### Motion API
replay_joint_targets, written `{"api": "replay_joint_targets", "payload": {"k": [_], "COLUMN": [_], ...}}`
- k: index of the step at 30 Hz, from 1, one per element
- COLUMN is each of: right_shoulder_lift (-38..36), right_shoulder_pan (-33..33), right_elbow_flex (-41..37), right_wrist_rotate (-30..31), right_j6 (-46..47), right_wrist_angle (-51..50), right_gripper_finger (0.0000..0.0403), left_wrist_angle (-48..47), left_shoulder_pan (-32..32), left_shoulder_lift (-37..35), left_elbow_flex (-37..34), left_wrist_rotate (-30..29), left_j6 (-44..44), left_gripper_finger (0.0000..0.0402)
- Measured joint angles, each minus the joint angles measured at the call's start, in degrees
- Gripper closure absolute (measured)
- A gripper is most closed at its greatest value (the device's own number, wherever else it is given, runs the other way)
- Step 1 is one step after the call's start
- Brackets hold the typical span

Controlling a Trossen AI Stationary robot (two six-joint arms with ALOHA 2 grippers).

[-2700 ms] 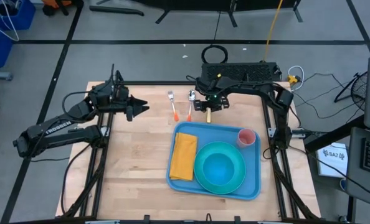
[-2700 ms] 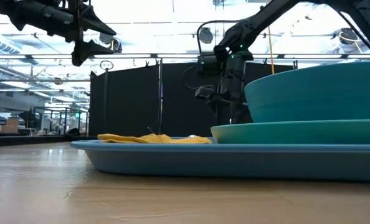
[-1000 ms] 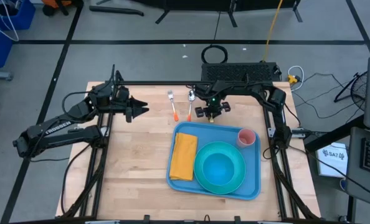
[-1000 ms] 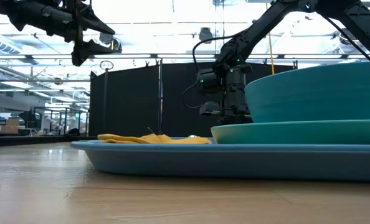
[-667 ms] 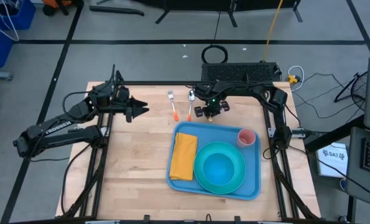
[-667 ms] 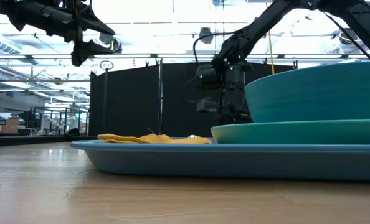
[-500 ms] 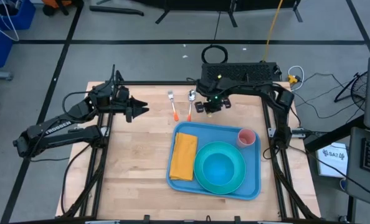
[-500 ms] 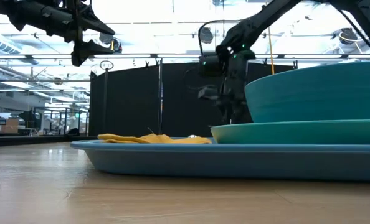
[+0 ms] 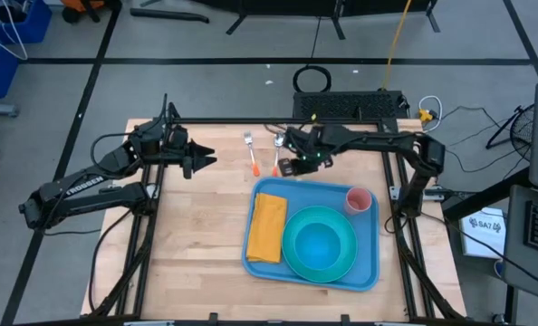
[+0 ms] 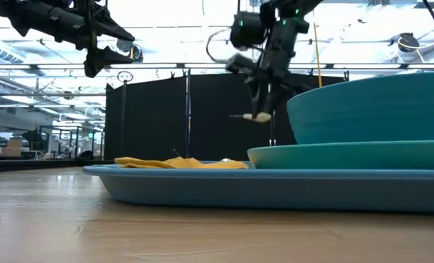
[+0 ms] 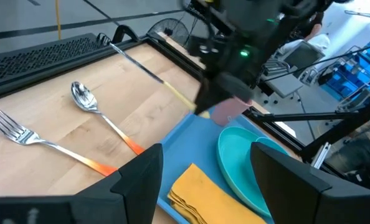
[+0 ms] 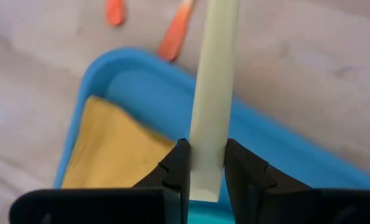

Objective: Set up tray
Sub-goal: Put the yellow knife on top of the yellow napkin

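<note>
Here, tray (image 9: 371, 263) loaded on table (image 9: 196, 244), near its right edge.
Tray holds napkin (image 9: 267, 226), plate (image 9: 292, 258) under bowl (image 9: 321, 240), and cup (image 9: 359, 200). Right pincer (image 9: 298, 166) clamps knife (image 12: 211, 93) above tray's far rim; left pincer (image 9: 206, 159) apart, well left.

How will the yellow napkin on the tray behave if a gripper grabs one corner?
Probably floppy: the napkin lies as folded cloth with soft layered edges, so it would likely unfold and drape. It looks light. It rests flat on the tray beside the plate, so a pinch may lift one layer only.
</note>
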Motion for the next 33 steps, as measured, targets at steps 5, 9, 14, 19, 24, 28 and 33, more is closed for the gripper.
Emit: {"api": "replay_joint_targets", "payload": {"k": [5, 9, 14, 19, 24, 28, 33], "right_shoulder_lift": [-1.13, -0.66, 0.65, 3.26, 6.49, 9.51, 13.02], "right_shoulder_pan": [6.07, 11.67, 18.21, 22.09, 24.58, 26.68, 29.12], "right_elbow_flex": [0.02, 0.02, 0.07, 2.17, 6.32, 10.53, 15.80], "right_wrist_rotate": [1.94, 4.72, 10.72, 13.66, 16.05, 16.11, 15.80], "right_j6": [8.40, 18.56, 31.13, 36.84, 39.56, 42.03, 46.25], "right_wrist_angle": [3.68, 11.07, 19.76, 20.66, 20.44, 19.29, 12.51], "right_gripper_finger": [0.0343, 0.0343, 0.0343, 0.0343, 0.0343, 0.0343, 0.0343], "left_wrist_angle": [0.00, -0.02, -0.43, -1.50, -1.94, -3.27, -4.07], "left_shoulder_pan": [0.00, 0.00, 0.00, -0.04, -0.33, -0.37, -0.71], "left_shoulder_lift": [0.00, 0.00, 0.00, -0.02, -0.02, -0.02, -0.02], "left_elbow_flex": [0.00, 0.00, 0.00, 0.00, 0.00, 0.00, 0.00], "left_wrist_rotate": [0.08, 0.26, 1.04, 1.60, 1.56, 1.55, 1.58], "left_j6": [-1.23, -2.32, -2.34, -0.63, -0.10, -0.24, 0.10], "left_gripper_finger": [0.0156, 0.0156, 0.0156, 0.0156, 0.0156, 0.0156, 0.0156]}}
